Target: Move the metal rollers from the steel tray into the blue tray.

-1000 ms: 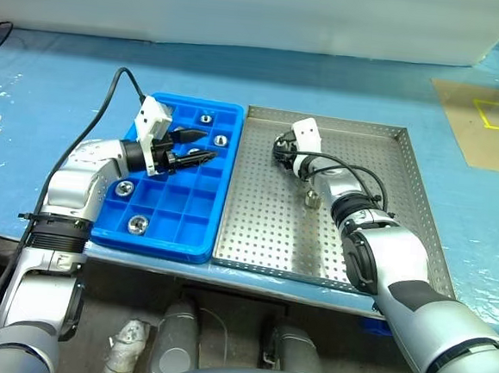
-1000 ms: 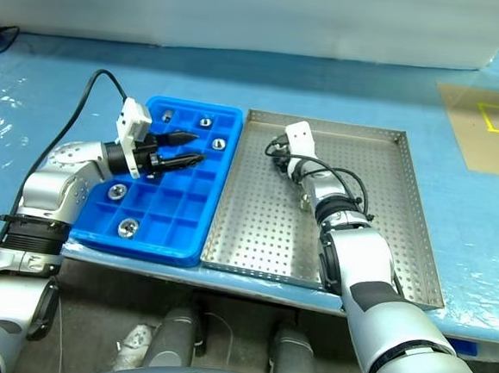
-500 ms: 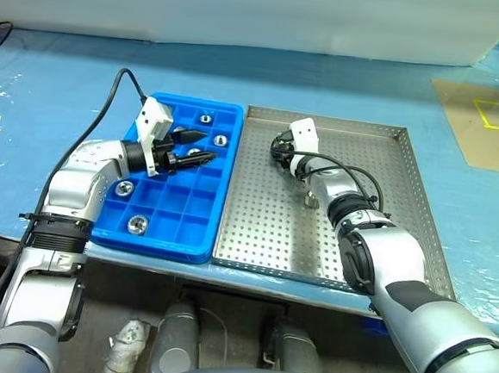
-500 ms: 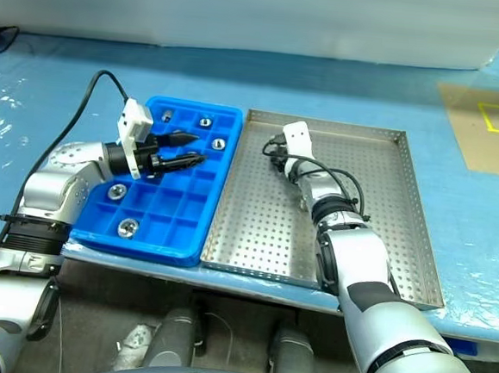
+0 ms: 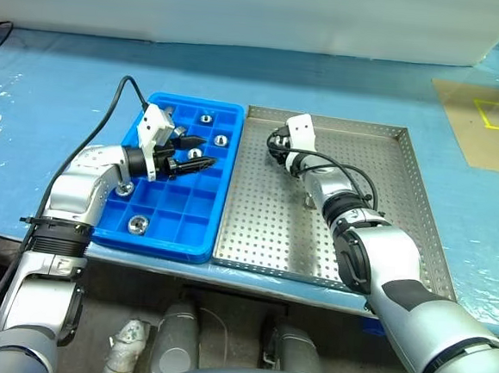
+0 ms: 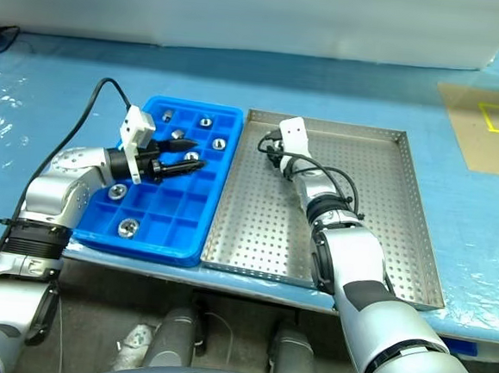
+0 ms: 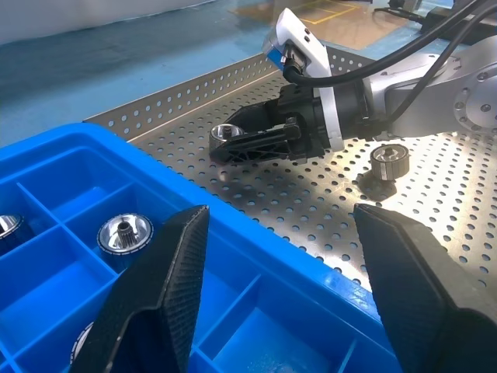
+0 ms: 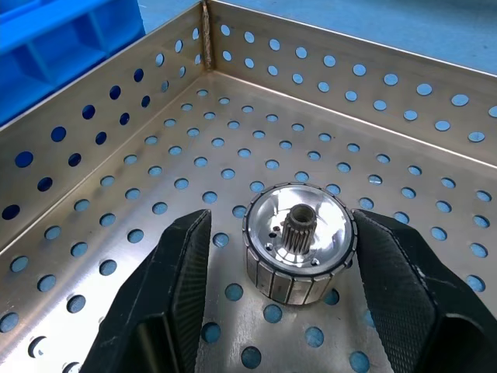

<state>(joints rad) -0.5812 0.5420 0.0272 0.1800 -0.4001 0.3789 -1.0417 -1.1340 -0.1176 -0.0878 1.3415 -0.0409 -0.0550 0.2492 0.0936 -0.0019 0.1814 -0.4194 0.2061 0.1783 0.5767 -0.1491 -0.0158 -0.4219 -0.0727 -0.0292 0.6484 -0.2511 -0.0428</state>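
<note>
Up close, the right wrist view shows a metal roller on the steel tray, between the right gripper's open fingers, one pad touching it. From above, that roller is hidden. The left gripper hovers open over the blue tray, which holds several metal rollers.
</note>
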